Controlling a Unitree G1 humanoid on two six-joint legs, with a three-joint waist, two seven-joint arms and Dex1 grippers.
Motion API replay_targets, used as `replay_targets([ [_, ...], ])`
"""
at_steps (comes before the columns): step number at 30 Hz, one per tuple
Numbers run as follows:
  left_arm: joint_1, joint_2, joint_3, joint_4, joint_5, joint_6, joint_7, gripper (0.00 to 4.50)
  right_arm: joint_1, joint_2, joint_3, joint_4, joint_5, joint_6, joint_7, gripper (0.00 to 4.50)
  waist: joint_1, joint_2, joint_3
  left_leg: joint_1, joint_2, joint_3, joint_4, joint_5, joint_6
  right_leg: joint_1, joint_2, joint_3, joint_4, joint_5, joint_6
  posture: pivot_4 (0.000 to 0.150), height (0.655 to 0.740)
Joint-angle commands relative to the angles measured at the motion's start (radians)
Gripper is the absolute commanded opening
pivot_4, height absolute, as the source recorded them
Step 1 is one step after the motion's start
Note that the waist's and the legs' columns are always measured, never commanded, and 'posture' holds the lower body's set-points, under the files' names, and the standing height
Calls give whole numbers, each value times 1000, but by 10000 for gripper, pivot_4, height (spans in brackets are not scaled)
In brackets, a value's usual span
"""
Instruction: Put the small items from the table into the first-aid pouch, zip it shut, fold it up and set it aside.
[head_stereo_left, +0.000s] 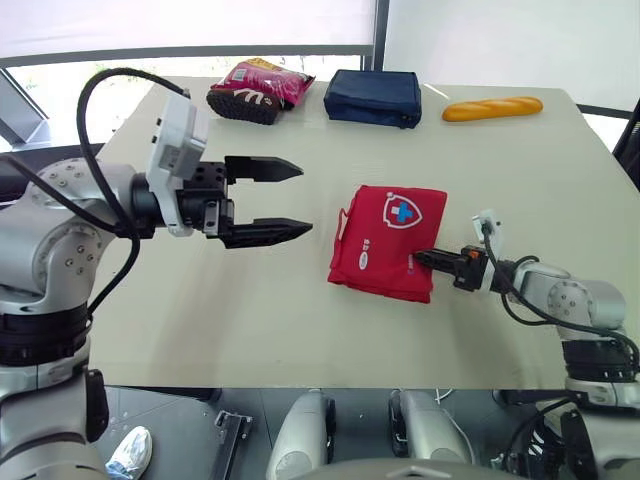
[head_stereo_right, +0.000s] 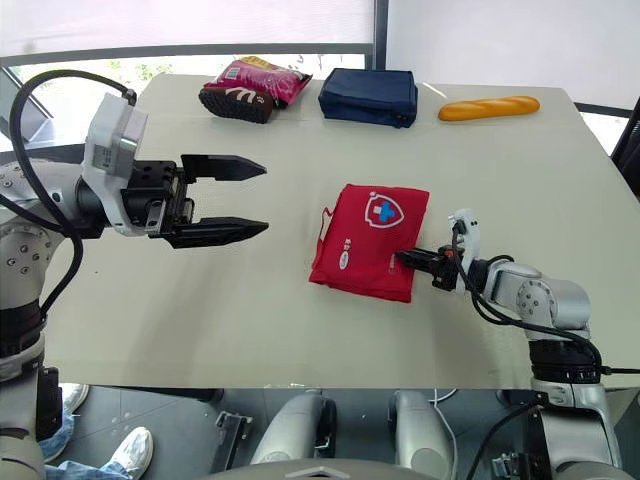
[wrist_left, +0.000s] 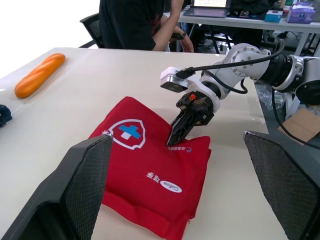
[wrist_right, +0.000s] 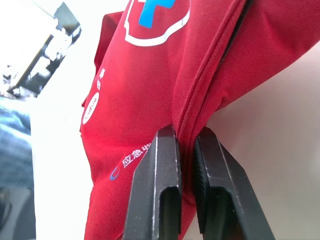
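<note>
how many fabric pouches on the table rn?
2. The red fabric first-aid pouch lies mid-table, its edge pinched in the right claw; the navy blue fabric pouch sits at the far edge.

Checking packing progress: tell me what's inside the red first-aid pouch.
Cannot tell: the fabric of the red pouch covers any contents, and nothing sticks out. The right gripper pinches its edge.

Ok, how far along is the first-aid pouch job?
Packing and zipping look done: the red first-aid pouch lies closed and apparently folded on the table. In hand: the right gripper is pinched on its edge, while the left gripper hovers open, apart from it. Left: setting it aside.
</note>
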Motion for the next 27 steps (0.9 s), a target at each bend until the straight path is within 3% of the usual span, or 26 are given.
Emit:
replay_targets([
  [1,-15,7,42,13,10,-49,15,45000,-91,29,-147,71,6,-100,-132,607,1,0,0,0,0,0,0,0,0,-1,0,1,0,0,0,1500,7164],
  [11,-120,-40,38,67,23,-103,92,45000,-388,34,-435,567,-76,-548,-538,607,0,1,1,-2,-3,2,-4,0,0,-2,-1,3,-3,1,0,1500,7164],
  [20,-119,-71,40,76,8,-66,157,45000,-408,15,-405,728,-182,-677,-652,607,-10,0,1,-1,-3,7,-15,2,-3,-6,-1,8,-7,2,0,1500,7164],
  [23,-81,-82,48,56,-13,-50,168,45000,-349,23,-387,621,-178,-667,-627,10749,-8,0,0,-1,-3,7,-14,1,-2,-6,-2,9,-7,2,0,1500,7164],
  [27,-19,-84,62,32,-18,-45,188,45000,-214,20,-351,384,-161,-606,-585,28256,-4,1,0,-2,-3,7,-15,1,-2,-7,-1,8,-6,2,0,1500,7164],
])
